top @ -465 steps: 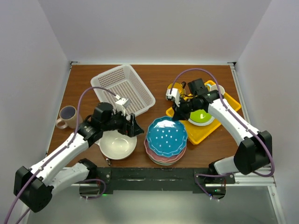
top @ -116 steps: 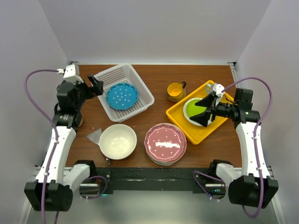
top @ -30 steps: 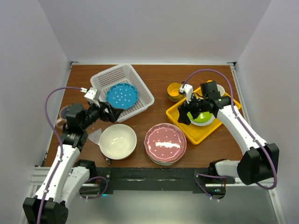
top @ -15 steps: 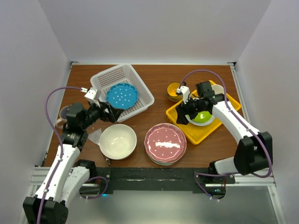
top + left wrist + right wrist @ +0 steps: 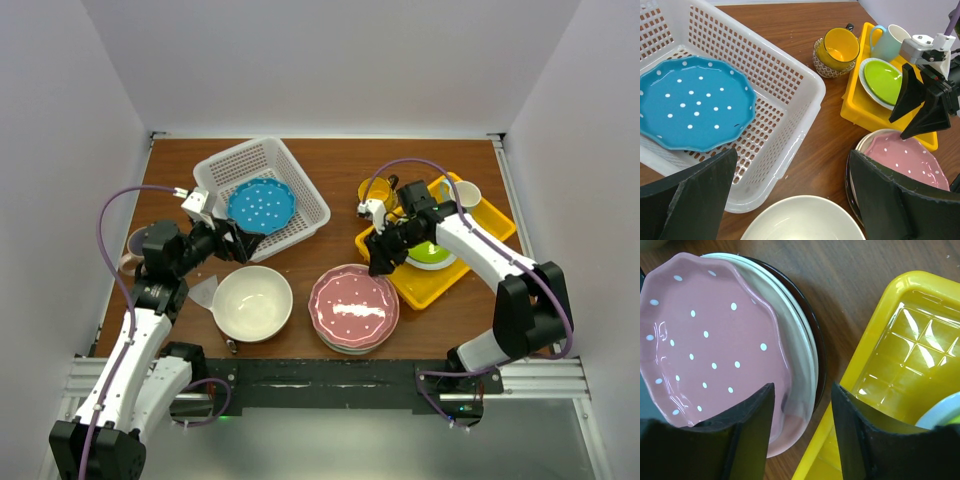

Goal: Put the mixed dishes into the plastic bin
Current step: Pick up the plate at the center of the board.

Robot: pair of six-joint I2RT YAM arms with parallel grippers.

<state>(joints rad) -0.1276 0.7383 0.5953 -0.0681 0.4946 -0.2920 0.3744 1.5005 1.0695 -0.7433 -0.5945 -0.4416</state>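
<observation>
The plastic bin stands at the back left with the blue white-dotted plate lying in it. My left gripper hovers open and empty by the bin's near corner, above the large cream bowl. The pink dotted plate tops a stack; in the right wrist view a cream plate rim and a dark bowl rim show beneath it. My right gripper is open, its jaws straddling the stack's edge beside the tray. A yellow mug stands behind. The pinkish mug is partly hidden by my left arm.
A yellow tray at the right holds a lime-green plate and a white cup. A grey scrap lies left of the cream bowl. White walls enclose the table on three sides.
My right gripper has swung left and down from over the lime-green plate to the pink plate stack's edge, and its jaws have narrowed. The left arm has moved to the bin's near corner.
</observation>
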